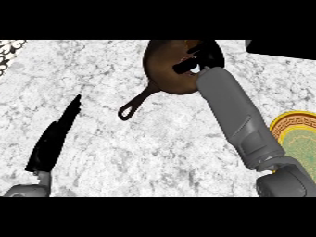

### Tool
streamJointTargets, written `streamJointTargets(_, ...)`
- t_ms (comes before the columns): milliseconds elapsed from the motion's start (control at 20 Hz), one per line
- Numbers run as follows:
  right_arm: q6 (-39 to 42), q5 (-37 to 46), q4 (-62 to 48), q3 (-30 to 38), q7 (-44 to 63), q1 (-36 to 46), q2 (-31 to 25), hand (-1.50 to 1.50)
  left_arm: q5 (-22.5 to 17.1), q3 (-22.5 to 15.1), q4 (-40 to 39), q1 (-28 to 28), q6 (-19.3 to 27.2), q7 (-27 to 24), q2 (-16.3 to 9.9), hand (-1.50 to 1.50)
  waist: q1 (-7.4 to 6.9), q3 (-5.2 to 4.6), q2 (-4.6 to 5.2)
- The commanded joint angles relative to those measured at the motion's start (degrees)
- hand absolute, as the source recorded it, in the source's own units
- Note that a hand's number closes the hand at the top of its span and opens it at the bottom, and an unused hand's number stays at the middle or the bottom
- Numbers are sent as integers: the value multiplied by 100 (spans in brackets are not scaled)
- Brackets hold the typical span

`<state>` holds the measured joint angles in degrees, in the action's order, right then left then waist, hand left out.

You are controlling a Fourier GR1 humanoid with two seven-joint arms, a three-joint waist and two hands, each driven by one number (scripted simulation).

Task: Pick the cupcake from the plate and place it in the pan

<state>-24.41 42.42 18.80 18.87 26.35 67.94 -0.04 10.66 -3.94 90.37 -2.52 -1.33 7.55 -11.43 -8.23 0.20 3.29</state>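
Item: dark brown round cast-iron pan (pixel 164 69) with a long handle ending in a loop, lying on the white-and-grey marbled desk (pixel 140 143); the handle points toward the lower left. My right hand (pixel 200 58) is over the pan's right half, my grey forearm running up to it from the lower right edge.

Item: cupcake. I cannot make it out; only a small pale patch shows by my black fingers (pixel 186 66) above the pan. These fingers are curled, but whether they close on the cupcake I cannot tell.

Item: round plate with a yellow patterned rim and green centre (pixel 311 139), at the right edge of the desk, partly cut off and partly behind my right arm. No cupcake shows on its visible part.

Item: my left hand (pixel 54 136), at the lower left, fingers straight and together, pointing up, holding nothing.

Item: black box-shaped object (pixel 287 47), upper right corner.
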Motion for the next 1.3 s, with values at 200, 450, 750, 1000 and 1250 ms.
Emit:
streamJointTargets(200,-1435,-655,333,567,-1304,-24,4,-150,68,-64,-26,181,-11,-144,-7,0,-43,-1,-28)
streamJointTargets(450,-2341,-932,408,991,-1601,-23,-24,-150,33,90,-97,101,82,-81,4,0,145,-9,-52)
streamJointTargets(750,-2940,-1415,569,1451,-2456,-511,-103,-150,116,151,4,302,224,-51,18,0,424,-7,-170)
streamJointTargets(1000,-2536,-1882,775,1603,-3525,-1032,-152,-150,53,222,245,422,195,132,12,0,628,-11,-261)
streamJointTargets(1250,-1857,-2027,1171,1359,-3843,-1748,-435,-150,43,347,352,668,213,116,12,0,780,-17,-329)
